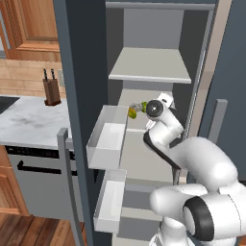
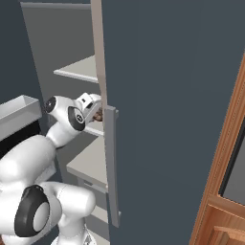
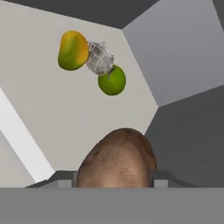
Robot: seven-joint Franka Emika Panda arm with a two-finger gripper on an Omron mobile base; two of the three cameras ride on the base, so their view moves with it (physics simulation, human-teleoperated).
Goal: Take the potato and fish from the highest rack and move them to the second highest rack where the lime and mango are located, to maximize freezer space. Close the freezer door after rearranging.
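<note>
Inside the open freezer [image 1: 91, 72], the gripper [image 3: 116, 183] pinches the brown potato [image 3: 118, 162], its two dark finger tips [image 3: 65, 178] pressed against either side of the lump. In the hand view the potato hangs over a light-grey shelf [image 3: 57, 122], with a wide stretch of bare shelf between it and the three items farther back. There the mango [image 3: 72, 50], the silvery fish [image 3: 99, 57] and the lime [image 3: 112, 80] lie in a tight row, the fish touching both fruits, near the corner where the grey back and side walls meet. A white strip marks the shelf's edge at the lower left.

From the left base view, the arm reaches in below the upper shelf [image 1: 151, 67], beside the freezer door [image 1: 79, 120] and its white tray-like bins [image 1: 108, 137]; the mango, the fish and part of the lime show past the wrist. From the right base view, a dark panel with a grey bar handle [image 2: 112, 167] hides most of the interior, and a brown speck of potato shows at its edge. No writing or labels are legible anywhere.
</note>
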